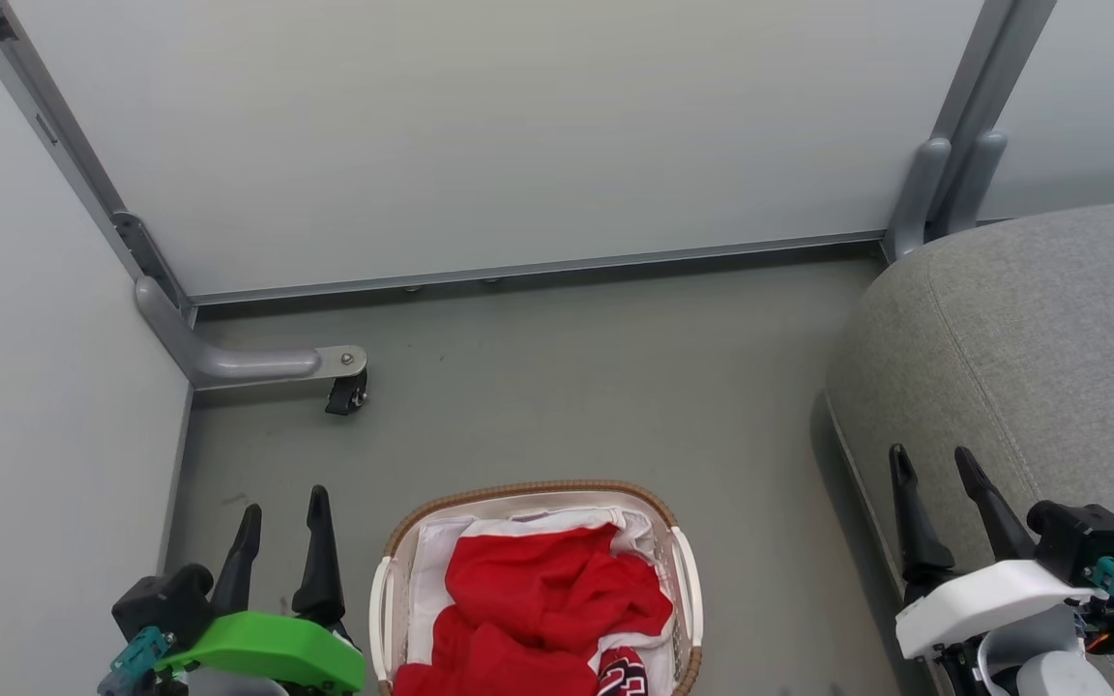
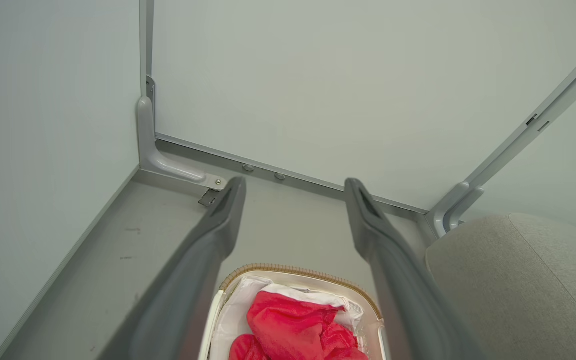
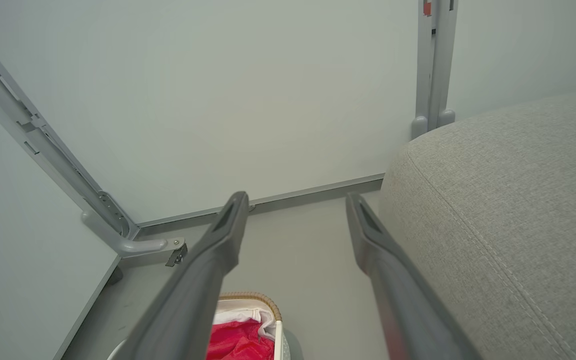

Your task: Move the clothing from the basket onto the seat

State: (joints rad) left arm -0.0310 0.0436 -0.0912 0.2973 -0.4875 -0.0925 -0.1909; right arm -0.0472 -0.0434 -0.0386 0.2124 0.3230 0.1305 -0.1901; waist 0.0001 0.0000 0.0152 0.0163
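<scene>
Your left gripper [image 1: 284, 500] and right gripper [image 1: 930, 451] stand spread and empty. The red clothing [image 1: 547, 599] lies heaped in the laundry basket [image 1: 518, 488], left of the grey seat [image 1: 1031, 329]. Avoid pinching the white liner [image 1: 431, 551], or the basket may lift too.

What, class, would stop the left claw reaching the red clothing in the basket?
Probably nothing, so likely yes. The left claw is open beside the basket, and the red clothing lies uncovered on top.
</scene>
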